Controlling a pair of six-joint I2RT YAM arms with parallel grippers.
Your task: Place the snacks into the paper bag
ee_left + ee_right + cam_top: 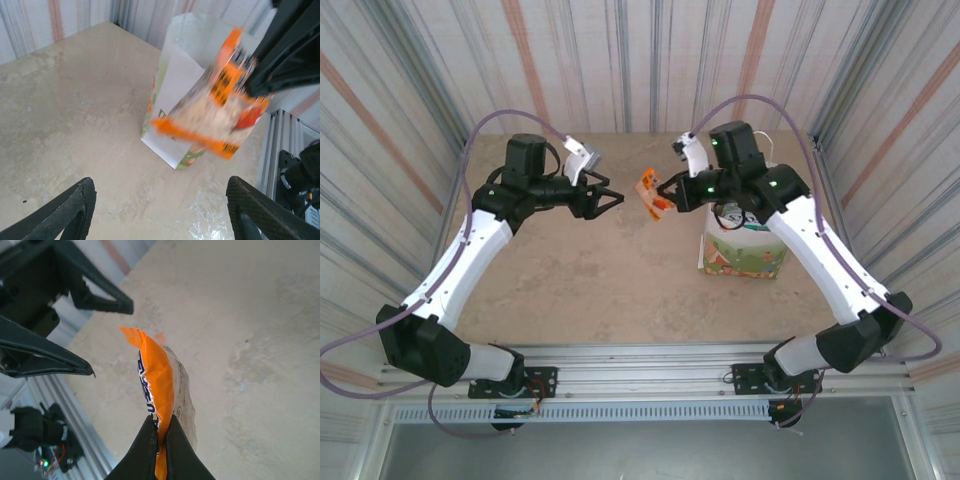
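the right gripper (667,195) is raised above the table (590,290), its jaws pinched tight on one edge of an orange snack packet (651,192). the packet hangs in the air between the two arms, about mid-table and toward the far side. in the right wrist view the packet (156,385) stands edge-on from between the two closed fingers (144,450), with orange film on one face, a pale clear panel on the other and dark lettering along the fold. the left gripper (612,199) faces it from the left at much the same height, jaws spread wide and holding nothing, its tips near the packet but not touching it. in the left wrist view the packet (212,120) is blurred, hanging from the black right gripper at the upper right, with the left fingers (75,210) wide apart at the bottom corners. the white paper bag (745,250) stands upright on the table to the right, under the right arm's wrist, with floral print along its lower part. the packet is left of the bag, not in it.
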